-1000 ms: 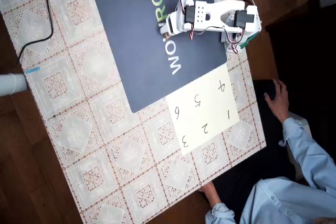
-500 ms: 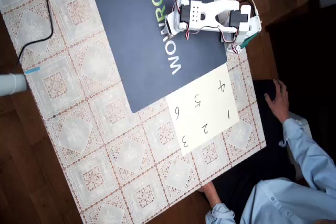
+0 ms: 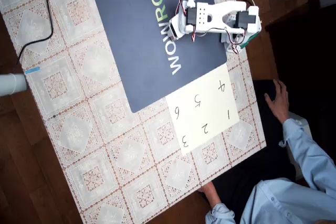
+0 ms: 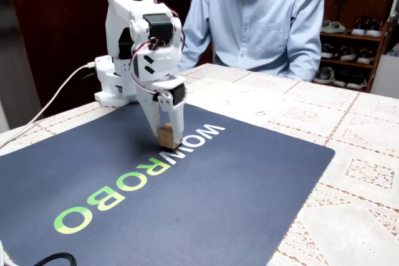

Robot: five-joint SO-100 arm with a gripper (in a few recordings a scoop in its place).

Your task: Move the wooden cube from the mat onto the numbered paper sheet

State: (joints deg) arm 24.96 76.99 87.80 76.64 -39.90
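I have the wooden cube [image 4: 165, 135] pinched between my fingers [image 4: 176, 130], my gripper [image 4: 167, 136] closed on it just over the mat [image 4: 206, 197], near the white lettering; whether it has quite left the surface I cannot tell. So the grasp looks done, and what is left, I judge, is the carry and the release onto the numbered paper sheet [image 3: 206, 109], which lies at the mat's corner, butted against its edge in the overhead view. The way across seems open: only flat mat and lace tablecloth [image 3: 94, 129] between. A person [image 4: 262, 17] sits behind the table, a hand [image 3: 277, 98] resting just beyond the sheet's side.
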